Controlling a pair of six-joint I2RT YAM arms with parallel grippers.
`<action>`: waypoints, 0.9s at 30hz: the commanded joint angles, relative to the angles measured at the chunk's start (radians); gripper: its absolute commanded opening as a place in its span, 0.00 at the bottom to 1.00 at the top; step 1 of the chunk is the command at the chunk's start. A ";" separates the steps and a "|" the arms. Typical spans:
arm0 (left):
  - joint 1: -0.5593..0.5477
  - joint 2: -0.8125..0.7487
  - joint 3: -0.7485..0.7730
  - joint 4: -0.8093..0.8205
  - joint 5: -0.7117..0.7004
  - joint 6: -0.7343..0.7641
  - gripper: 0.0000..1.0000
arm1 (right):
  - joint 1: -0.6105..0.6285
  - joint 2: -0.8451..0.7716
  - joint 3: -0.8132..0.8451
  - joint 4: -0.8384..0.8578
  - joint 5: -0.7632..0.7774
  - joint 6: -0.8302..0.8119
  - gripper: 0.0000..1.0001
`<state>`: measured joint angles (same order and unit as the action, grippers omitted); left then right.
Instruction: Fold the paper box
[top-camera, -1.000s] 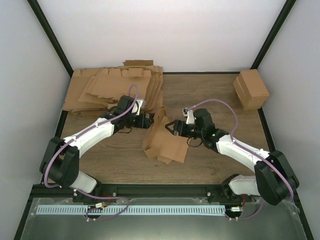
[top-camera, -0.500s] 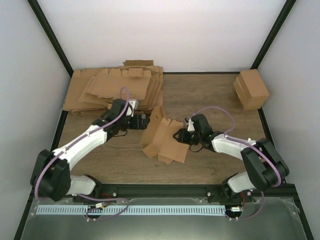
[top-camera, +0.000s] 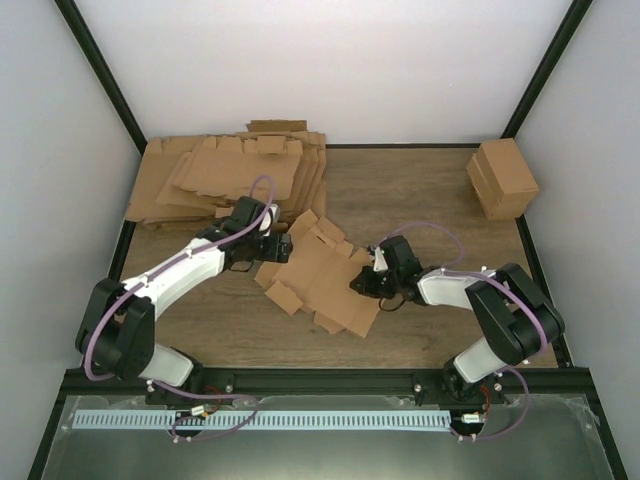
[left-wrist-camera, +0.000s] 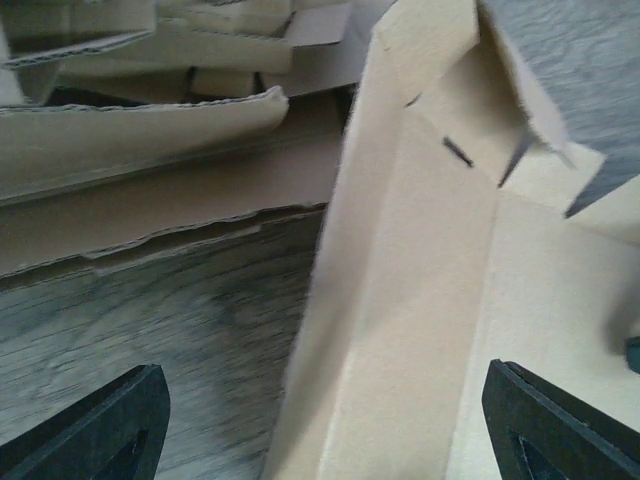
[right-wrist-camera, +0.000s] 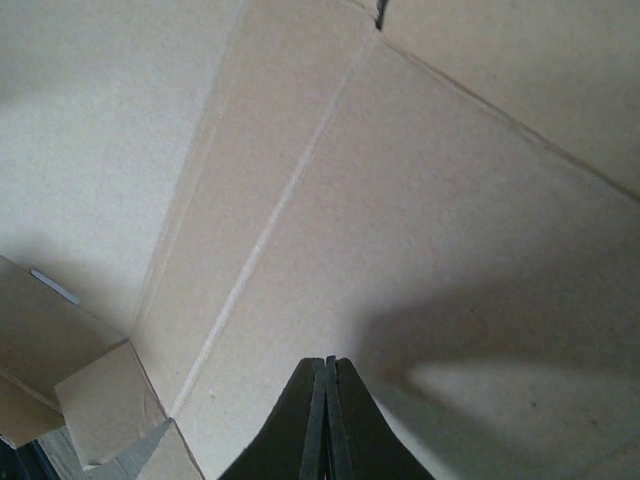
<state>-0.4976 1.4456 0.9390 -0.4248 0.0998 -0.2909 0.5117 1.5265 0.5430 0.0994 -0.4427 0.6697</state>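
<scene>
The paper box is a die-cut brown cardboard sheet lying mostly flat in the middle of the table, its flaps spread toward the back. My left gripper is at its left edge, open. In the left wrist view a raised side panel of the paper box stands between the left gripper's wide-apart fingers. My right gripper is over the sheet's right part, shut with nothing between its jaws. In the right wrist view the right gripper's closed tips rest against the paper box's inner face beside a crease.
A thick pile of brown cardboard sheets lies at the back left, close behind the left gripper, and fills the top of the left wrist view as the pile. A blocky brown carton stands at the back right. Bare wooden table lies between them.
The sheet, standing half-raised a second ago, has dropped and spread flatter. My right gripper has shut and moved down and toward the front onto it. My left gripper shifted slightly along the sheet's left edge.
</scene>
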 joint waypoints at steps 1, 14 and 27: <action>0.001 0.019 0.073 -0.061 -0.099 0.075 0.88 | -0.007 -0.010 -0.016 0.012 -0.014 -0.018 0.01; 0.000 0.259 0.215 -0.051 -0.007 0.126 0.78 | -0.007 -0.013 0.008 -0.024 -0.013 -0.048 0.01; -0.098 0.262 0.265 -0.128 -0.108 0.150 0.15 | -0.007 -0.010 -0.014 -0.001 -0.037 -0.049 0.01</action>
<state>-0.5301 1.7481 1.1618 -0.5182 0.0799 -0.1574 0.5117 1.5265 0.5266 0.0875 -0.4603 0.6361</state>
